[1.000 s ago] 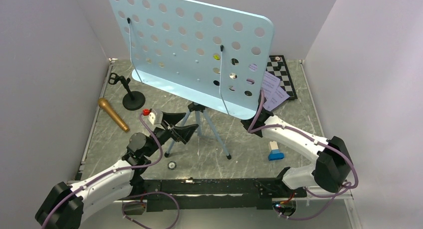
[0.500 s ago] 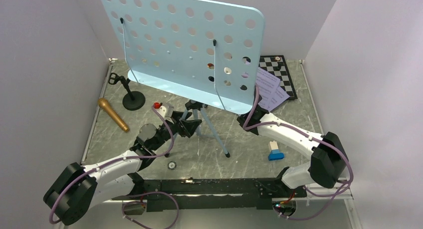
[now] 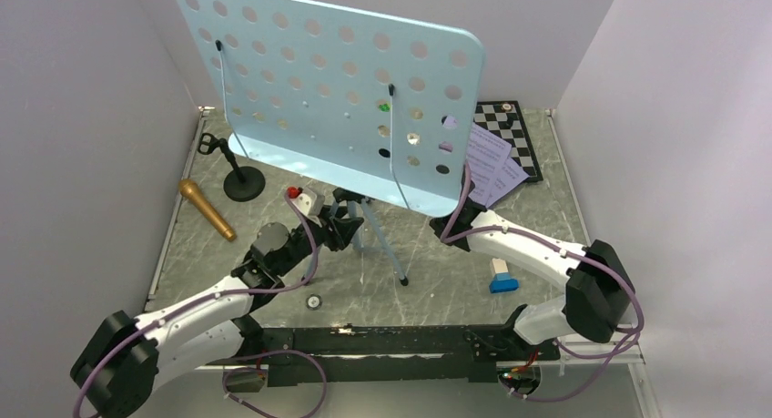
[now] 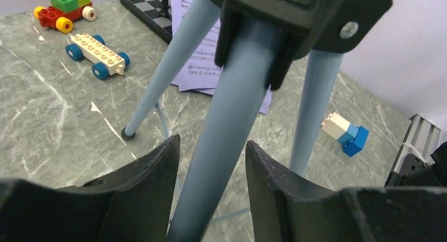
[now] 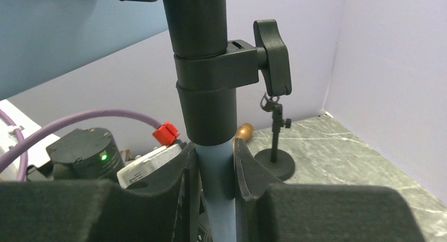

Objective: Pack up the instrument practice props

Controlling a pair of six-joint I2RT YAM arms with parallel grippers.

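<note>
Only in the left wrist view is the left gripper (image 4: 212,145) seen astride one light-blue tripod leg (image 4: 232,115) of the music stand (image 3: 337,99). The leg fills the gap between the jaws, but whether the pads press on it cannot be told. Beyond that gripper the sheet-music pages (image 4: 203,63), a chessboard (image 4: 147,5), a colourful brick car (image 4: 63,10) and a cream wheeled brick plate (image 4: 97,53) are shown. The two toys are not made out from above. A blue-and-white brick (image 4: 345,134) lies to that gripper's right.

Only in the right wrist view is the right gripper (image 5: 213,147) seen clamped on the stand's blue pole (image 5: 213,171), just below a black collar with a knob (image 5: 237,63). Beyond it the microphone (image 5: 243,130) and the upright mic stand (image 5: 275,142) are seen.

The grey-green marbled table (image 3: 455,272) is enclosed by pale walls (image 3: 82,117).

Both arms are stretched forward and inward beneath the tilted desk: the left is held low at the tripod, the right reaches in to the pole.
</note>
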